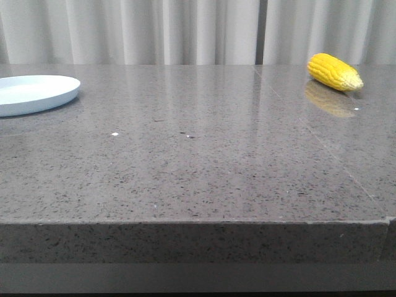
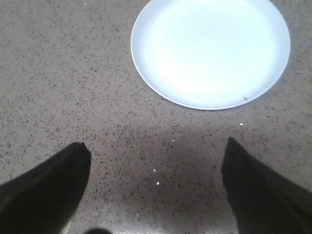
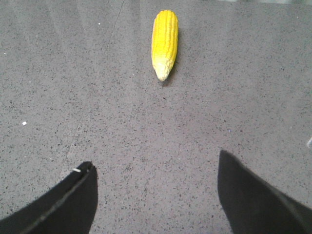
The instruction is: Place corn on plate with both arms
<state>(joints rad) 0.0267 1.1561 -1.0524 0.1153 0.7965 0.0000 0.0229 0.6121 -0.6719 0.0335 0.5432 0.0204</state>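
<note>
The yellow corn (image 1: pixel 335 72) lies on the grey table at the far right; in the right wrist view the corn (image 3: pixel 165 43) points its pale tip toward my fingers. The pale blue-white plate (image 1: pixel 34 93) sits empty at the far left, and also shows in the left wrist view (image 2: pixel 210 51). My left gripper (image 2: pixel 156 151) is open and empty above the table, short of the plate. My right gripper (image 3: pixel 155 163) is open and empty, well short of the corn. Neither arm shows in the front view.
The grey speckled table (image 1: pixel 198 154) has a front edge (image 1: pixel 198 224) near the camera. A seam (image 1: pixel 322 142) runs across its right part. White curtains (image 1: pixel 198 31) hang behind. Small white crumbs (image 1: pixel 115 133) lie on the surface.
</note>
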